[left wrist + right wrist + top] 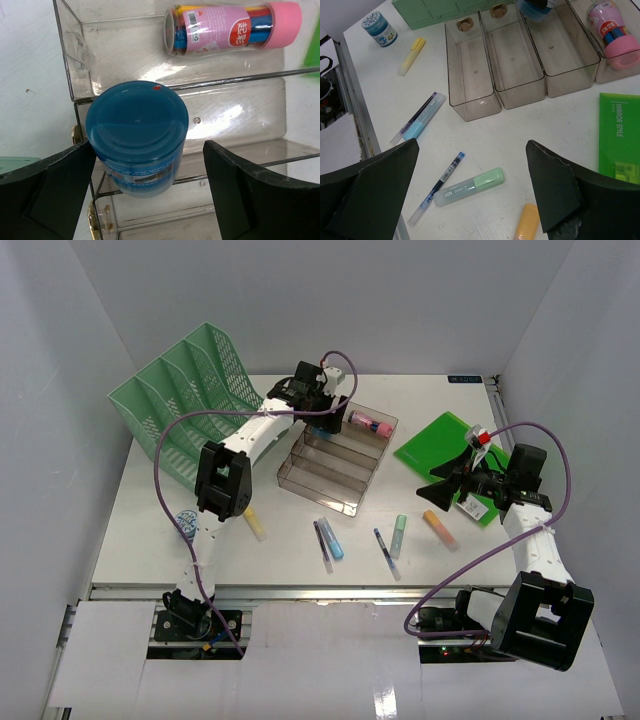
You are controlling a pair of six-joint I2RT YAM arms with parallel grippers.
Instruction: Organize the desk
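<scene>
Beneath both arms, the white desk (135,540) fills the view, its metal rail nearest the bases. Mid-desk sits the smoky tiered tray (315,490). The left gripper (148,145), jaws apart, straddles a blue jar (136,130) standing in the tray. The right gripper (472,144) hangs wide open above a green folder (470,186).

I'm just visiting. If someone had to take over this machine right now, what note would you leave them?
Left claw: open, either side of a blue tub standing in the clear tray.
Right claw: open, empty, above the desk near the mint highlighter.
Done: blue tub and pink-capped tube are in the tray.
Left: yellow highlighter, blue highlighter, mint highlighter, orange highlighter, two pens, small round tub, green folder, all loose on the desk.
</scene>
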